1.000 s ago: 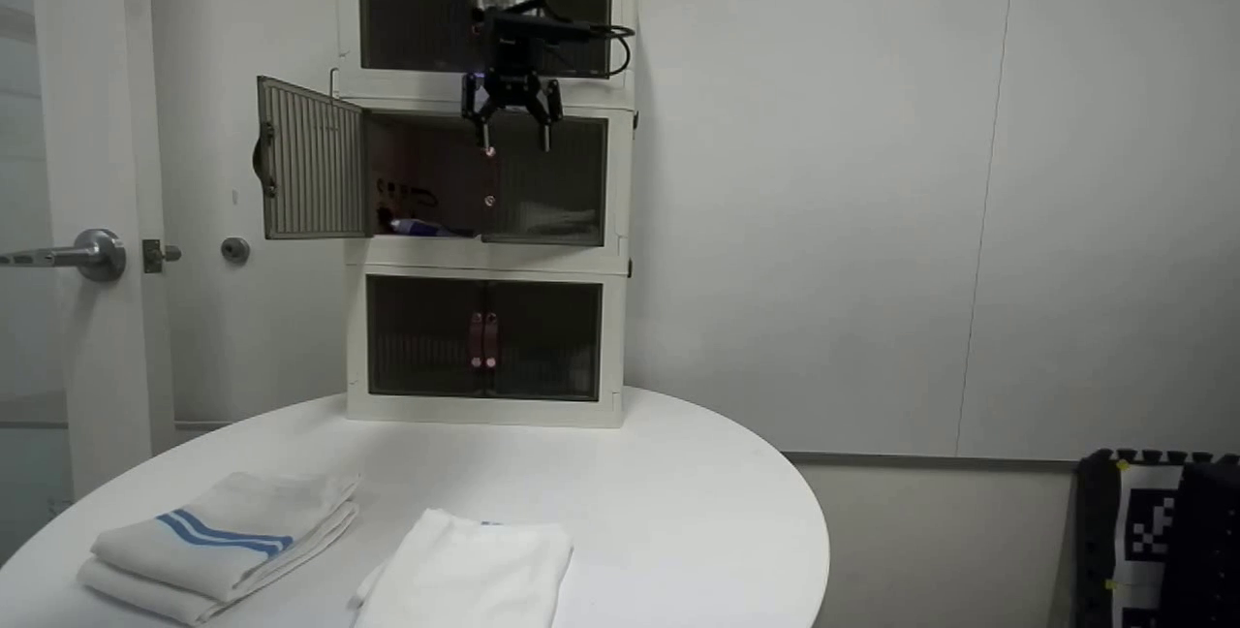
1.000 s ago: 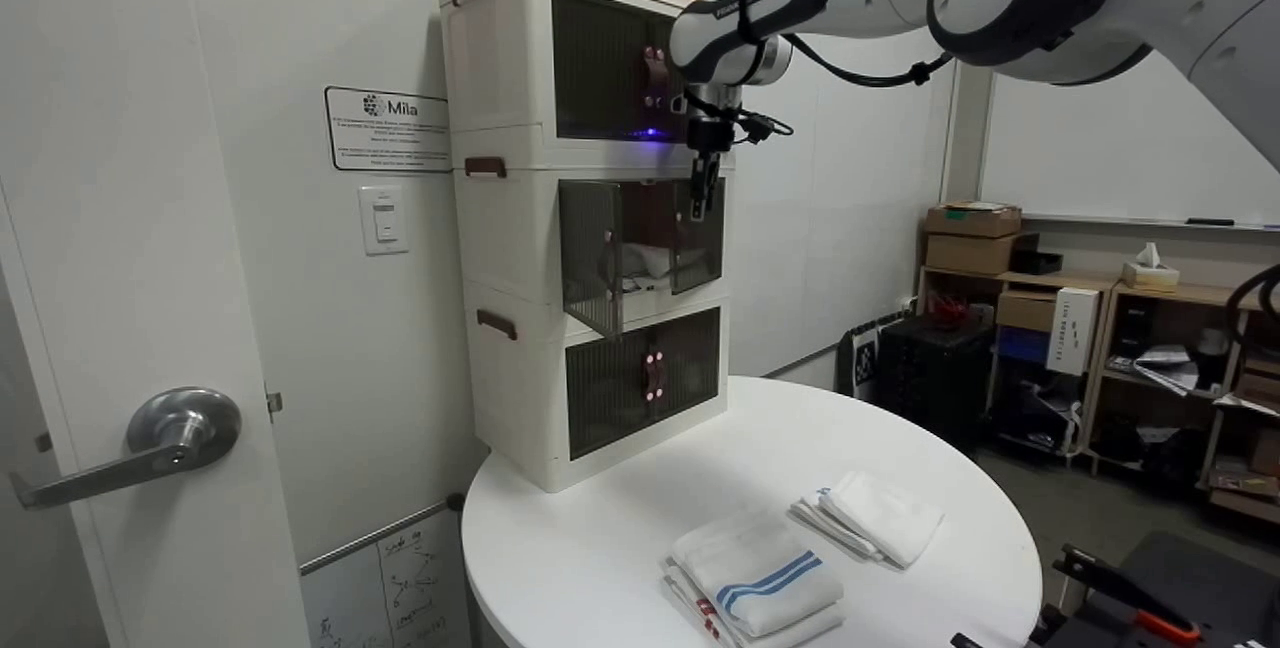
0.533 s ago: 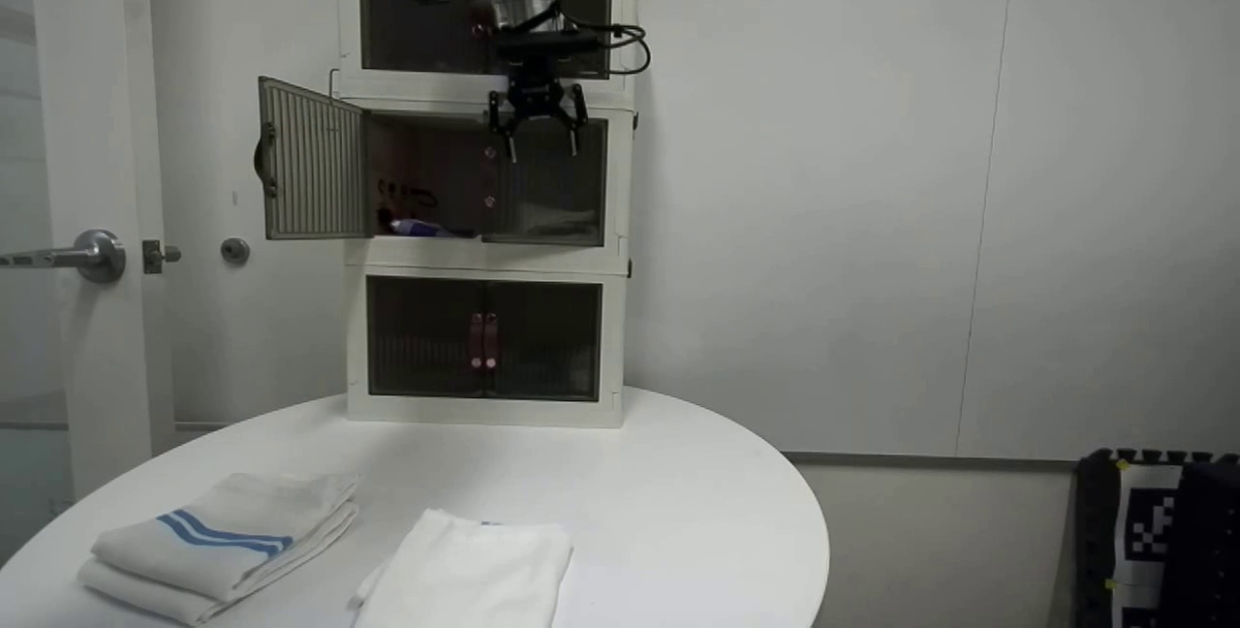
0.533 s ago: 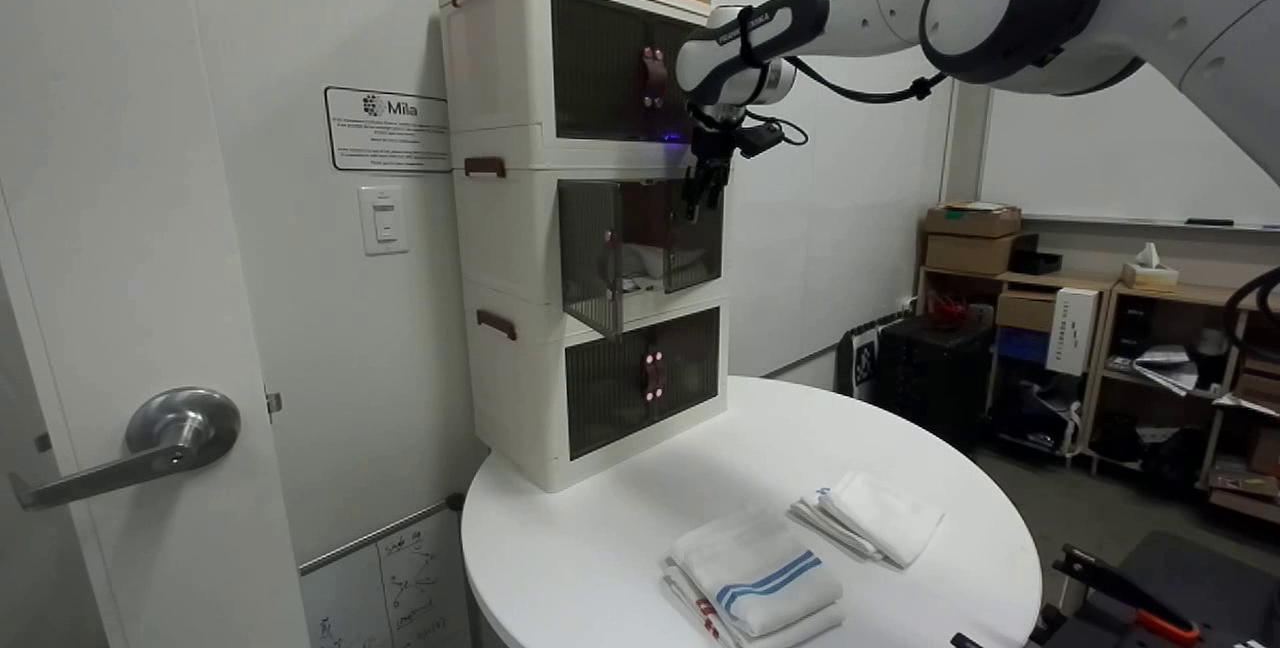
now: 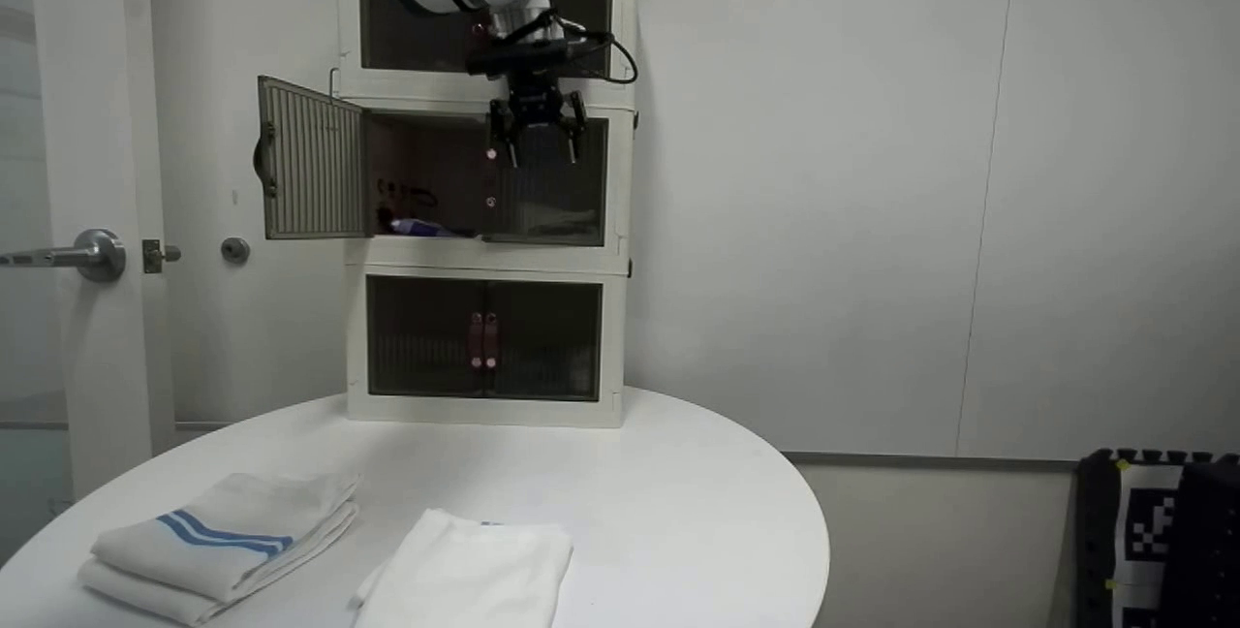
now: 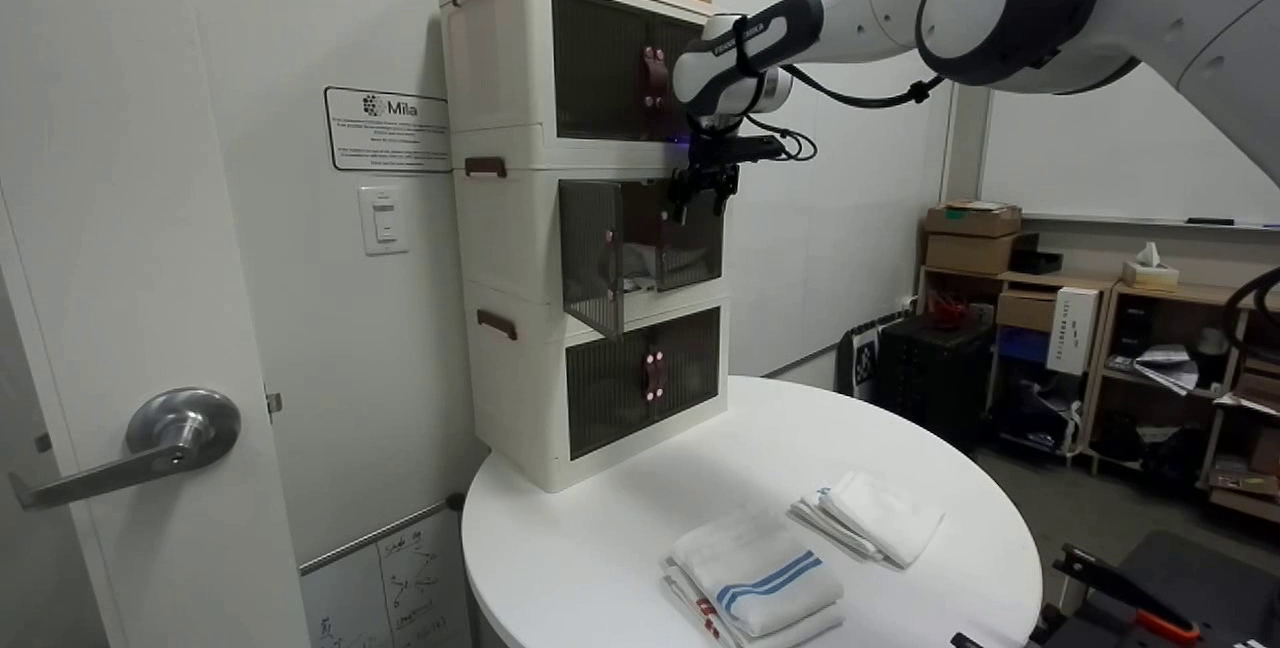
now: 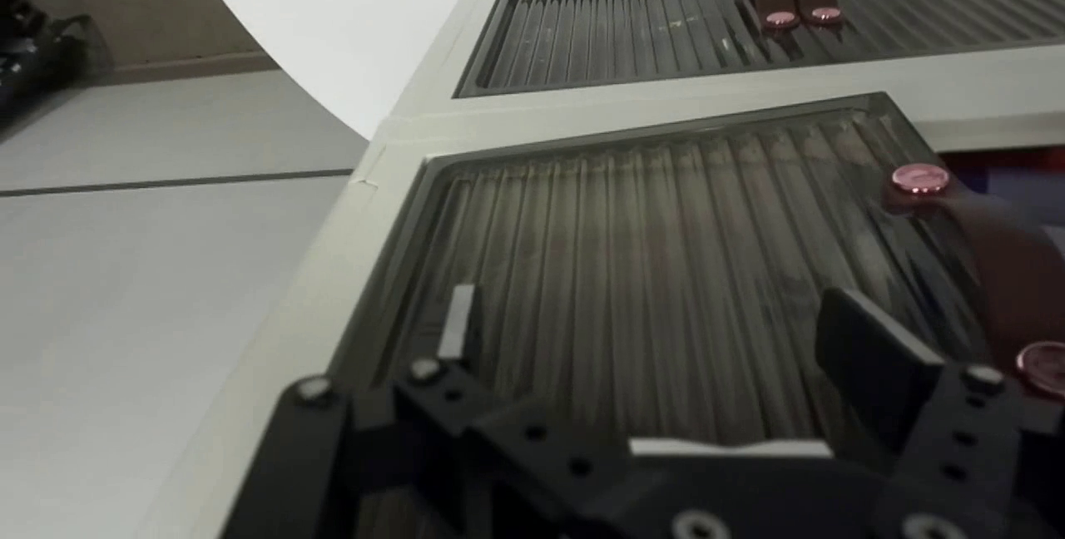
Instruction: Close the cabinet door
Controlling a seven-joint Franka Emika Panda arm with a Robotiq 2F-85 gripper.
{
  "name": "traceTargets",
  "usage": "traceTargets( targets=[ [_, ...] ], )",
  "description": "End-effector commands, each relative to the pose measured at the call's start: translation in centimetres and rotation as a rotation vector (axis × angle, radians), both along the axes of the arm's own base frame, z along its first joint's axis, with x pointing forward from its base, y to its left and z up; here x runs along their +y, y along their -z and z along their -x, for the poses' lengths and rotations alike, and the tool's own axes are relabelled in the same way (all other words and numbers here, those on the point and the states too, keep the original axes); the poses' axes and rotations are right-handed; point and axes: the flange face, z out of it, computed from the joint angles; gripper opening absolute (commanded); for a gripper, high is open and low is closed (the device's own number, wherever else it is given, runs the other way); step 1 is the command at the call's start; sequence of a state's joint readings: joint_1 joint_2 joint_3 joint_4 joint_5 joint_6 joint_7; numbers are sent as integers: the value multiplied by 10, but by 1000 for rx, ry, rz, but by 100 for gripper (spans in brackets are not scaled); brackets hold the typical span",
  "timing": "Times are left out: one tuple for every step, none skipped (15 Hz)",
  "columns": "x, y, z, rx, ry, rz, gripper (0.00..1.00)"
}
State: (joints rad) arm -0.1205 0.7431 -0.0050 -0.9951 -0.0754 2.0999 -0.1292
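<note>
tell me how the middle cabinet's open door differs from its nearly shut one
In an exterior view, the open door is swung well out; the nearly shut door looks barely ajar. The open door appears paler, the nearly shut door darker. The end effector hangs in front of the nearly shut door, away from the open door. Both are ribbed and tinted, each with a handle.

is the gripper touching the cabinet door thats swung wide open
Apart. In an exterior view the gripper and the wide-open door stand clear of each other, with the cabinet's inside showing between them.
</note>
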Motion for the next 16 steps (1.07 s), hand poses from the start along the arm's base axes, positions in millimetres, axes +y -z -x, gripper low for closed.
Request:
traceTargets(
  targets=[
    [-2, 3, 1, -80, 29, 4, 100],
    [-2, 4, 1, -95, -2, 15, 100],
    [-2, 5, 1, -105, -30, 27, 100],
    [-1, 5, 3, -104, -57, 35, 100],
    [0, 5, 5, -110, -82, 44, 100],
    [2, 3, 6, -114, -104, 47, 100],
    [1, 0, 8, -109, -119, 41, 100],
    [1, -2, 11, -106, -127, 30, 100],
    [2, -6, 15, -87, -146, 17, 100],
    [2, -10, 20, -65, -161, -7, 100],
    [12, -20, 25, -31, -164, -42, 100],
    [13, -26, 31, -3, -161, -69, 100],
    [14, -34, 37, 27, -144, -91, 100],
    [15, -44, 45, 64, -109, -109, 100],
    [17, -50, 54, 110, -79, -126, 100],
    [18, -58, 64, 158, -27, -133, 100]
  ],
)
